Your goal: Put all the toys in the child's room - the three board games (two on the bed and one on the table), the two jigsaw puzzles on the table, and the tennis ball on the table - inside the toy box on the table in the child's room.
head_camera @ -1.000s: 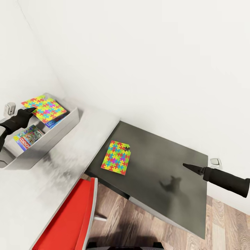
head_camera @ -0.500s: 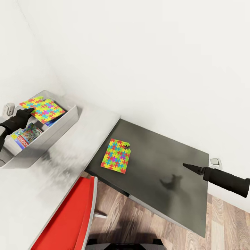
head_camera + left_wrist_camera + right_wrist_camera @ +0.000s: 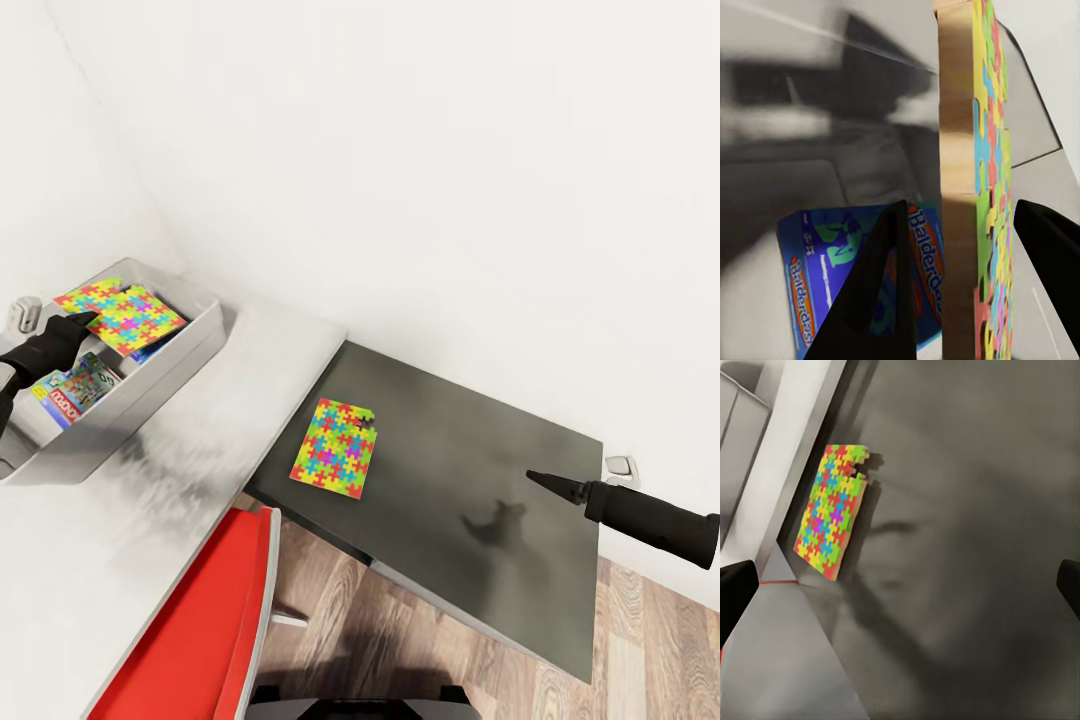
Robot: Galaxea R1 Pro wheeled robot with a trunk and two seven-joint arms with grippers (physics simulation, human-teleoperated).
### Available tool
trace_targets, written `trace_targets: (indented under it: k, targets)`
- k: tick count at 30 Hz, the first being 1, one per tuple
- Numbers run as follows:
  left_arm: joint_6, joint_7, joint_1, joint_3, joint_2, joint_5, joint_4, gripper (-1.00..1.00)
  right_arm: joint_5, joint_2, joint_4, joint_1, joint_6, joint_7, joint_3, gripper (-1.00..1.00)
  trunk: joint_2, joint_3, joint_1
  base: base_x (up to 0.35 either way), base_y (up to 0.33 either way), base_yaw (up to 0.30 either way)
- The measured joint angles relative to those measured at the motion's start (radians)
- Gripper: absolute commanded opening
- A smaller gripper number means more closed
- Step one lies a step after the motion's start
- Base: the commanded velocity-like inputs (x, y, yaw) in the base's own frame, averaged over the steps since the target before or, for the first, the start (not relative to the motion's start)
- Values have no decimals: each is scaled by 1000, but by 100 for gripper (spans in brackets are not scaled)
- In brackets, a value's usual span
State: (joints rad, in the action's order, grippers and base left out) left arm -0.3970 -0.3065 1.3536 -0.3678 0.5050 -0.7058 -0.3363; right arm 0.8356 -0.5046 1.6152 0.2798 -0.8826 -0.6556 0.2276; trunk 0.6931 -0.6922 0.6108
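left gripper (image 3: 964, 292) jaws clamped on a jigsaw puzzle (image 3: 122, 314) over the toy box (image 3: 165, 372) | second puzzle (image 3: 336, 449) lies by the dark cabinet (image 3: 500, 500)'s left edge | thin, stiff, light, probably needs an edge pinch | right gripper (image 3: 545, 482) jaws: can't tell

Light grey table (image 3: 90, 560) bearing the toy box (image 3: 165, 385), low dark cabinet (image 3: 480, 500) alongside bearing one jigsaw puzzle (image 3: 335, 449)
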Motion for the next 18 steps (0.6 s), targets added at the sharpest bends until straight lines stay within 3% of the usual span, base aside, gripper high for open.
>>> trace_targets:
  k: [18]
  targets:
    - [11,47,32,1,-2,-1,0,-100,0,0,0,-1,0,0,0,100,0,0,0,0,0,0]
